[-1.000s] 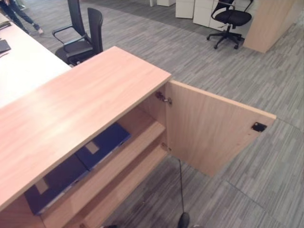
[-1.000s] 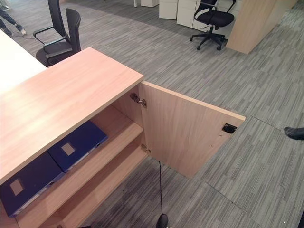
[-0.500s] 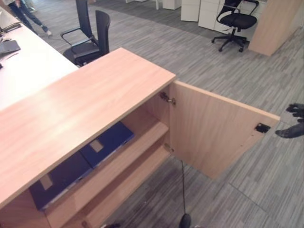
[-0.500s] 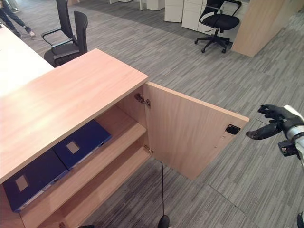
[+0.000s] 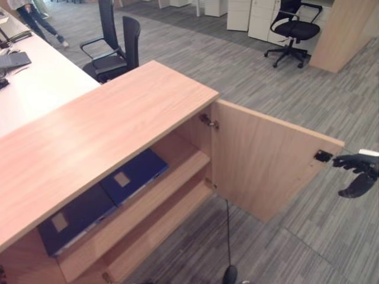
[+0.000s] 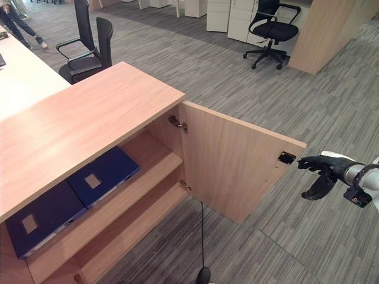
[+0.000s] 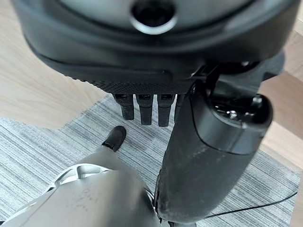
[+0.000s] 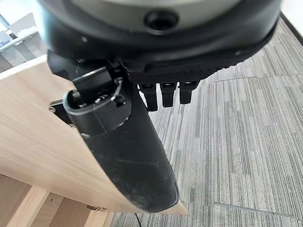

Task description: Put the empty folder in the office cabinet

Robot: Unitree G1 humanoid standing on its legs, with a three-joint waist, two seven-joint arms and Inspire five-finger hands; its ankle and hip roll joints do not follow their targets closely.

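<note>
Smooth light wood-grain cabinet (image 6: 89, 118); matt blue folders (image 6: 103, 176); rough grey carpet (image 6: 237, 77).

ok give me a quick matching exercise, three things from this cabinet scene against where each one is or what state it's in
Things:
1. cabinet door
2. blue folders
3. right hand

Places or states:
a. lying flat on the upper shelf
b. fingers relaxed, holding nothing, beside the door's free edge
c. swung wide open

Pairs: 1-c, 2-a, 3-b
</note>
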